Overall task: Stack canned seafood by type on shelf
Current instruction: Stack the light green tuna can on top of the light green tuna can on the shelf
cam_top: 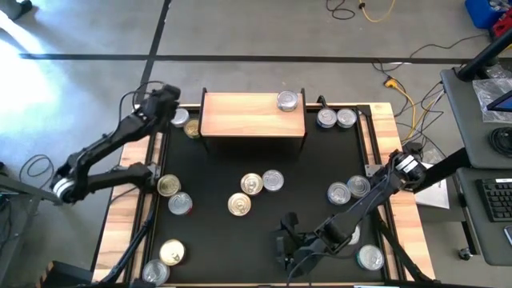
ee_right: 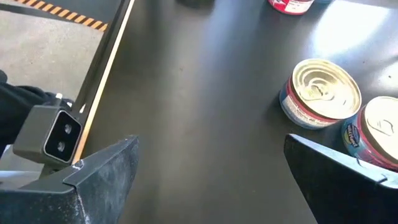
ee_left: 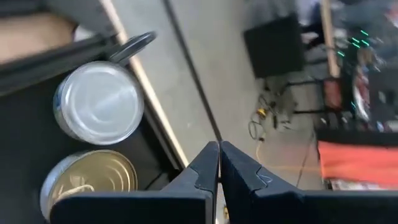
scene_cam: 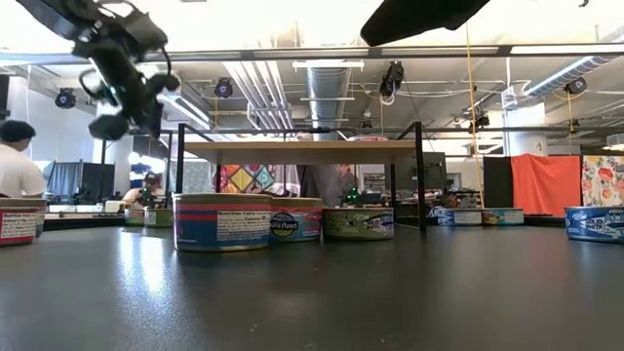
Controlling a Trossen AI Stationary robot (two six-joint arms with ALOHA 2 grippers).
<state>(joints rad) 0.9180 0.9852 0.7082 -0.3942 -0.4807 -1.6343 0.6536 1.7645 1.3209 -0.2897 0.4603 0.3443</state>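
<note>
Canned seafood spread over the black table [cam_top: 264,232], with just one silver-lid tin [cam_top: 287,101] up on the shelf [cam_top: 252,116], close to its right end. Left gripper [cam_top: 168,98] up in the air at the far left corner of the table, fingers [ee_left: 205,171] pressed together with nothing between them. Right under it, a silver tin [cam_top: 181,117] and a gold tin [cam_top: 192,128] side by side, just beside the left end of the shelf. More tins along the left edge: a gold one [cam_top: 168,186], one with red on it [cam_top: 181,204], and a gold one [cam_top: 172,254] down at the near left corner. Wood shelf on dark legs against the far edge, in the middle. Three tins bunched together in the middle of the table [cam_top: 251,185]. Right gripper [cam_top: 286,232] low by the near edge, fingers [ee_right: 112,168] spread wide apart and holding nothing, with two tins [ee_right: 320,90] a little way in front of it. Two silver tins [cam_top: 335,118] just beside the right end of the shelf, two more [cam_top: 349,190] near the right edge, and one [cam_top: 370,257] at the near right corner.
</note>
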